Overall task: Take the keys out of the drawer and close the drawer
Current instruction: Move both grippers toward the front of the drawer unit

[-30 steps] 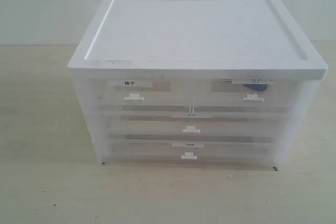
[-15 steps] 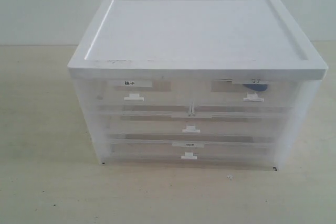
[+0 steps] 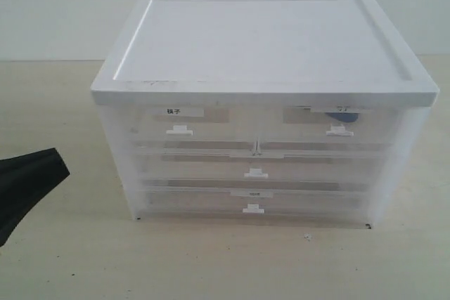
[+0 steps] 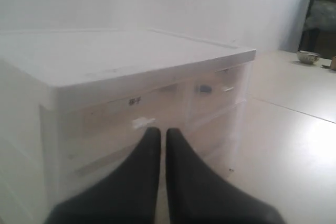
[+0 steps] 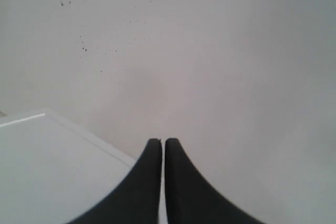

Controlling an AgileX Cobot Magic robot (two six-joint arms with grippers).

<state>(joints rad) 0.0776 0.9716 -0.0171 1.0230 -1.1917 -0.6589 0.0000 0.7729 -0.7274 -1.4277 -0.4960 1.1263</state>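
The drawer (image 3: 330,130), top right in the cabinet (image 3: 260,40), carries a white label (image 3: 342,109) whose faint print is too small to read, as are the darker characters on the neighbouring drawer (image 3: 184,128). It sits pushed in flush, and the keys (image 3: 346,115) show only as a blue blur behind its clear front, just above the tab handle (image 3: 339,131). The left fingers (image 4: 148,148) are pressed together on nothing, well above the table (image 3: 63,258) left of the cabinet and apart from it, with open table before the drawer fronts; the right fingers (image 5: 151,156) are likewise together and empty, facing a blank wall (image 5: 210,51).
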